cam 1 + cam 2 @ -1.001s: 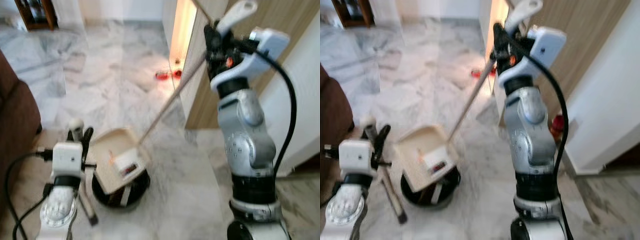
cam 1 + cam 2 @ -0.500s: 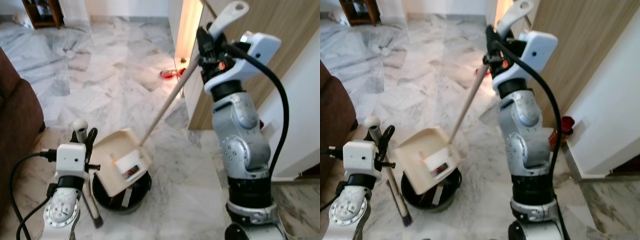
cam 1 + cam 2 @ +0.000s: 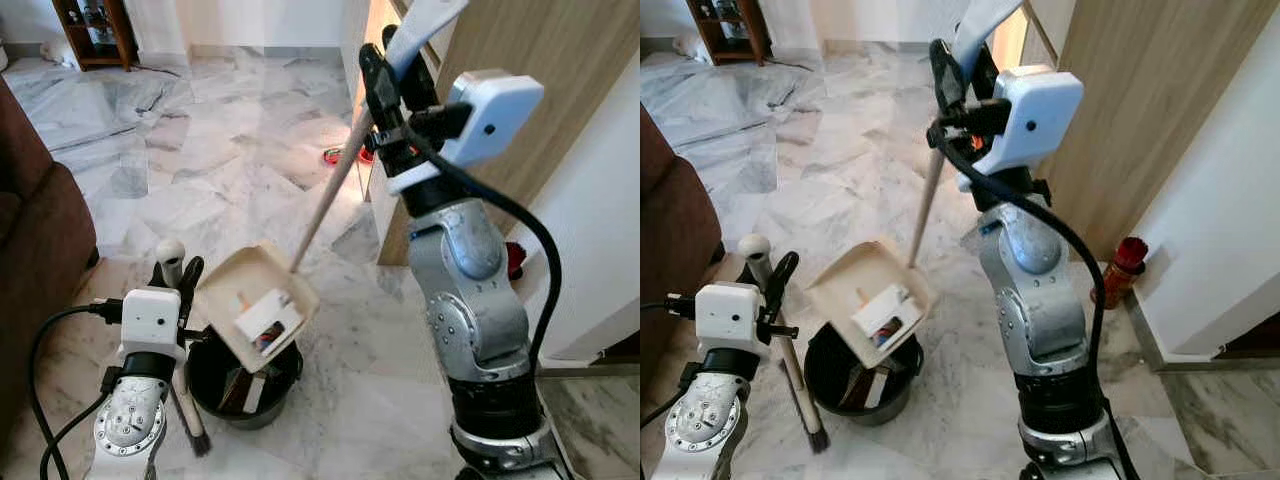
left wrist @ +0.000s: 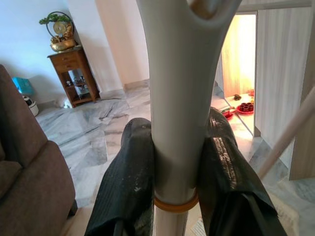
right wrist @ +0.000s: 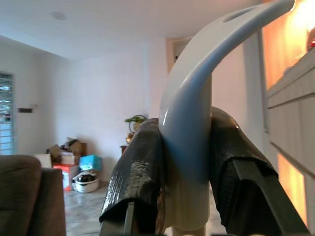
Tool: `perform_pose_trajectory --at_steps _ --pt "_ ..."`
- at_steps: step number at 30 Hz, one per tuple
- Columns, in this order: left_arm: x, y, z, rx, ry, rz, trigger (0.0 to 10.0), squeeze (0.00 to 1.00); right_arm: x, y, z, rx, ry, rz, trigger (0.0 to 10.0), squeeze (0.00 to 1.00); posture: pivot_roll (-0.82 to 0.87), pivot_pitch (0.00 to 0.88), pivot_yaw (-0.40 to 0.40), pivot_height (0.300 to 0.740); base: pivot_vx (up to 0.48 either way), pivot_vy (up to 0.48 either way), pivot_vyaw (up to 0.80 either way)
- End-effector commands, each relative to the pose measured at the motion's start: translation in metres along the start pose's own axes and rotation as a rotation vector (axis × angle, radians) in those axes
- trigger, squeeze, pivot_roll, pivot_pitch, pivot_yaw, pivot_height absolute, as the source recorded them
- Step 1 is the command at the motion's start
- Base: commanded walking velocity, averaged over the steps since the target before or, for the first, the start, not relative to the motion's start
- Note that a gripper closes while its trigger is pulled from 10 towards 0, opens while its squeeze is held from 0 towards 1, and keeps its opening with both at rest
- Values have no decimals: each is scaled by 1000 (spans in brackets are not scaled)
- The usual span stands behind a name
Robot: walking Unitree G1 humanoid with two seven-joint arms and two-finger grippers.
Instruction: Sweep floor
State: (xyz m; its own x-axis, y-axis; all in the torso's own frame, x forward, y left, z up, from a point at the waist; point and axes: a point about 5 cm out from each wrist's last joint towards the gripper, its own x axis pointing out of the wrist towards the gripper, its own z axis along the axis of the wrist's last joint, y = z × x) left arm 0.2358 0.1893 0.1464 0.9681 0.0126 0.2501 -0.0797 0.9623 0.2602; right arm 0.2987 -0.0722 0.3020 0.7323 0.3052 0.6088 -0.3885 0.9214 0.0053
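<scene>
My right gripper [image 3: 388, 78] is raised high and shut on the pale curved grip of the dustpan's long wooden pole [image 3: 325, 205]; in the right wrist view the gripper [image 5: 184, 182] clamps that grip. The cream dustpan [image 3: 255, 305] hangs tilted over a black bin [image 3: 205, 378] and holds a white card and small coloured scraps [image 3: 266, 328]. My left gripper [image 3: 178, 275] is low at the left, shut on the grey broom handle [image 4: 177, 98]. The broom [image 3: 185, 405] stands almost upright beside the bin, with its brush [image 3: 198, 442] on the marble floor.
A brown sofa [image 3: 30, 250] fills the left side. A wooden panel [image 3: 520, 120] and a white wall [image 3: 1220, 200] close off the right, with a red bottle [image 3: 1122, 258] at their foot. Red items [image 3: 335, 155] lie by the lit doorway. Open marble floor [image 3: 200, 150] stretches ahead.
My right gripper has swung left with the dustpan pole, which now stands steeper. The pan has risen a little over the bin. The view has shifted and sharpened; the left arm holds still.
</scene>
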Motion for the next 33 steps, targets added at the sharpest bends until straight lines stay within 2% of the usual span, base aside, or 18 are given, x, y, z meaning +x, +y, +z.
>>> perform_pose_trajectory --at_steps 1,7,10,19,20,21,22,33 --pt "2 -1 7 14 -46 -7 10000 0 1 9 26 -7 -145 32 10000 0 -5 128 -40 740 0 0 0" --pt "4 -3 7 21 -52 -22 10000 0 -7 24 27 -42 -168 86 10000 0 -4 125 -40 740 0 0 0" --pt "5 -3 8 23 -58 -21 10000 0 -11 29 30 -18 -187 64 10000 0 -6 125 -40 740 0 0 0" --pt "6 -3 7 23 -61 -21 10000 0 -17 38 34 -35 -211 93 10000 0 -4 132 -43 740 0 0 0" --pt "6 -3 7 23 -60 -21 10000 0 -18 40 36 -65 -225 113 10000 0 -4 133 -43 740 0 0 0" --pt "6 -3 7 24 -59 -23 10000 0 -22 50 36 -133 -248 202 10000 0 -7 135 -41 740 0 0 0" --pt "5 -3 7 25 -59 -24 10000 0 -24 53 36 -146 -251 227 10000 0 -7 135 -41 740 0 0 0" --pt "5 -3 7 23 -61 -20 10000 0 -30 57 32 -94 -233 202 10000 0 -1 141 -42 740 0 0 0"
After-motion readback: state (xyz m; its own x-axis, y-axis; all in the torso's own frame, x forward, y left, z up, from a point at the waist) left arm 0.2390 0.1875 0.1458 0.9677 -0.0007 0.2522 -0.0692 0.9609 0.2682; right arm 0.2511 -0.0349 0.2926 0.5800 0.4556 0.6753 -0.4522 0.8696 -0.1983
